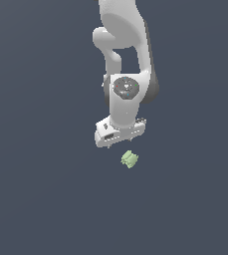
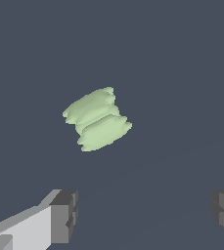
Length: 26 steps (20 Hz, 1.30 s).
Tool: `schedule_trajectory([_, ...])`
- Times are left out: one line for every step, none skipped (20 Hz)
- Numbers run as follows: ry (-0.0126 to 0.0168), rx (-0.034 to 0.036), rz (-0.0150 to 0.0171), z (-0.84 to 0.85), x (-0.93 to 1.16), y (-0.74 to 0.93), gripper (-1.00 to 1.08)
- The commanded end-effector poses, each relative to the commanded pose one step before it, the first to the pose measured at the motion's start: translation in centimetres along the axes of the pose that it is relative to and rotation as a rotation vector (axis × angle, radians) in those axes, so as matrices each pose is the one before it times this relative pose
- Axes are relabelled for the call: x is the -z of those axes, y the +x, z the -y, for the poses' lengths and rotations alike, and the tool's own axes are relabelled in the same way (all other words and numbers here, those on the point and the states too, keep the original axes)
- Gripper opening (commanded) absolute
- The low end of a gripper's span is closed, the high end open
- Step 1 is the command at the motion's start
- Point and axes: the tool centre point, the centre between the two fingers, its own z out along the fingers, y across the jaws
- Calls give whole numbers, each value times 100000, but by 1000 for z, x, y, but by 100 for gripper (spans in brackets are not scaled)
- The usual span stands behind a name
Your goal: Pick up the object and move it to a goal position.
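the white claw (image 1: 119, 144) hangs at the end of the white franka arm (image 1: 123, 50), pointing down at a plain dark blue-grey floor (image 1: 36, 199). its two dark-padded fingers (image 2: 64, 215) are spread wide apart with nothing between them; the wrist view shows this clearly, one finger at each side of the frame and bare floor in the gap. the exterior view shows only the claw's white body, so the spread cannot be read there. the object (image 1: 129, 159), a tiny pale green lumpy piece with ridged sides, lies on the floor just beside the claw, toward the exterior view's right, not touching it. in the wrist view the object (image 2: 97, 119) sits tilted, ahead of the fingertips and apart from them. no brand, label or readable writing shows in either view; a round grey disc (image 1: 126, 87) on the arm's wrist carries small coloured dots only.
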Motion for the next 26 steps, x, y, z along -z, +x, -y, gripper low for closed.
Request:
schedule_trajectory([-153,8393,-677,564,-585,878,100])
schedule_trajectory([-51,3382,-295,202,-237,370,100])
schedule_trajectory([-46,3375,-304,193,-238,374,100])
schedule_trajectory([-41,3346,-312,183,-237,375,100])
schedule_trajectory([-35,3188,-307,166,-227,362,100])
schedule_trajectory([-30,3008,-299,149,-216,345,100])
schedule_trajectory([-27,2831,-289,134,-204,328,100])
schedule_trajectory([-24,2653,-279,119,-192,310,100])
schedule_trajectory([-21,2477,-267,106,-180,291,100])
schedule_trajectory([-20,2302,-255,94,-168,272,100])
schedule_trajectory([-18,2127,-241,82,-156,253,100])
schedule_trajectory([-17,1955,-226,72,-144,234,100])
schedule_trajectory([-16,1780,-210,62,-131,213,100])
schedule_trajectory([-15,1611,-193,55,-119,194,100])
schedule_trajectory([-13,1436,-175,45,-107,173,100])
schedule_trajectory([-12,1267,-156,39,-94,154,100])
schedule_trajectory([-11,1096,-137,32,-82,133,100])
schedule_trajectory([-9,929,-117,28,-69,114,100])
schedule_trajectory([-8,757,-96,20,-57,92,100])
schedule_trajectory([-6,589,-75,16,-44,72,100])
schedule_trajectory([-5,422,-54,12,-31,52,100])
schedule_trajectory([-3,247,-32,4,-19,28,100])
schedule_trajectory([-1,97,-12,8,-5,16,100])
schedule_trajectory([36,-522,88,3,20,-63,100])
schedule_trajectory([0,0,0,-2,-42,-2,100])
schedule_trajectory([0,0,0,-5,-124,-6,100])
